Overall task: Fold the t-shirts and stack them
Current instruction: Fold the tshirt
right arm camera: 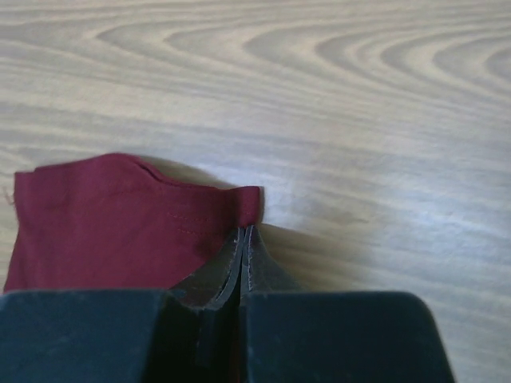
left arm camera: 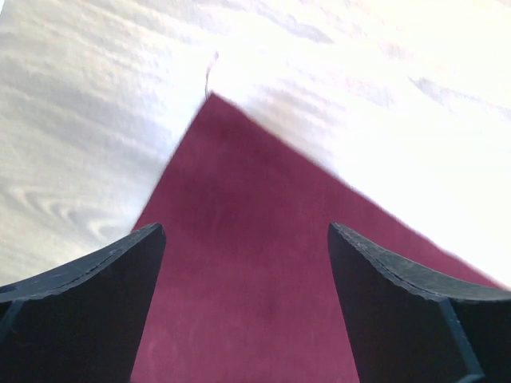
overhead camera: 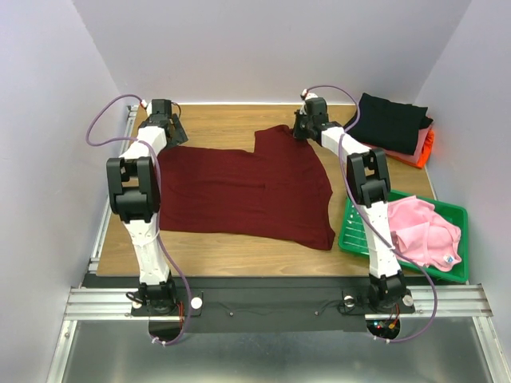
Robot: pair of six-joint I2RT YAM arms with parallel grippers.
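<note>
Top external: right gripper (overhead camera: 301, 127) clamped on one maroon tee (overhead camera: 239, 191); left gripper (overhead camera: 177, 133) gaping; one pink tee (overhead camera: 423, 227) aside.

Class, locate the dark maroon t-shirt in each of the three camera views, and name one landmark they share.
Top external: maroon t-shirt lies spread across the table's middle, between the arms.
Left wrist: maroon t-shirt fills the lower centre, its corner pointing up, framed by the open left hand.
Right wrist: maroon t-shirt sits lower left, its edge pinched in the shut right hand.
Shared landmark: the wooden table under the shirt.
</note>
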